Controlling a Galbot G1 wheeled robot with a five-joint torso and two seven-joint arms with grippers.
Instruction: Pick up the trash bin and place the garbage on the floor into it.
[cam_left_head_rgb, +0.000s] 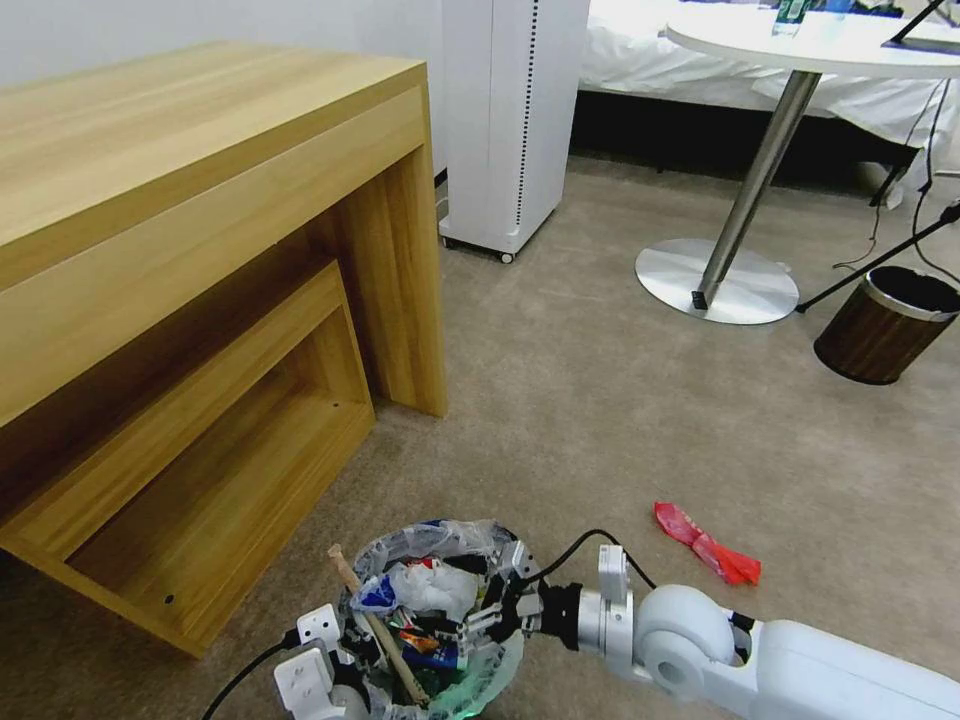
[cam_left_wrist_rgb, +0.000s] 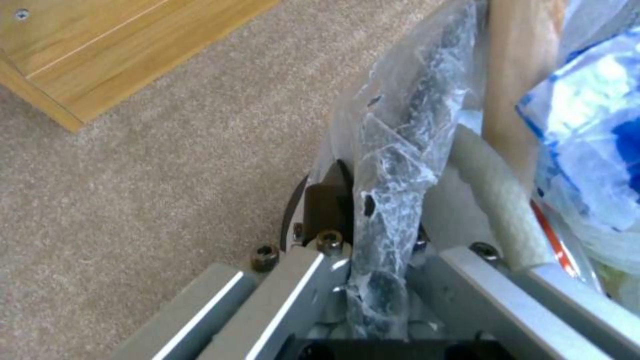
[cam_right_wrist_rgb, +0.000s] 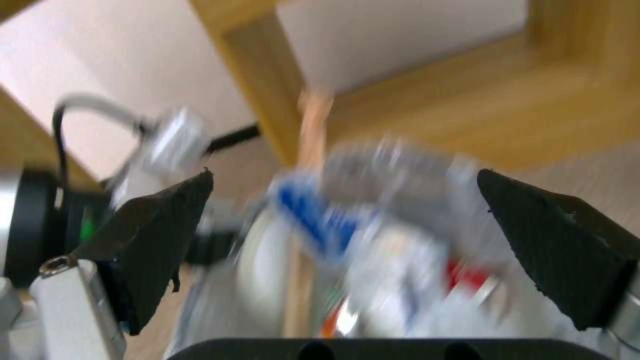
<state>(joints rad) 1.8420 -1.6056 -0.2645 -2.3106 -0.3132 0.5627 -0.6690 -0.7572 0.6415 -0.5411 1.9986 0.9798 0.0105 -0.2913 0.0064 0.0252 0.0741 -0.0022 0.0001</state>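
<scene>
The small round dark trash bin with a translucent plastic liner (cam_left_head_rgb: 440, 560), low in the head view, is partly cut off. The left gripper (cam_left_wrist_rgb: 363, 260) has its jaws clenched on the bin's rim. The right gripper (cam_right_wrist_rgb: 347, 235), blurred, hangs over the litter, jaws spread wide, holding nothing. A red wrapper (cam_left_head_rgb: 708, 543) lies on the carpet nearby.

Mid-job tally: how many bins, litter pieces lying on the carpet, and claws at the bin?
Bins: 2, the trash bin and the wood-grain bin.
Litter on the carpet: 1, the red wrapper.
Claws: 2, left claw shut on the trash bin's rim, right claw open over its contents.
Total: 5.
</scene>
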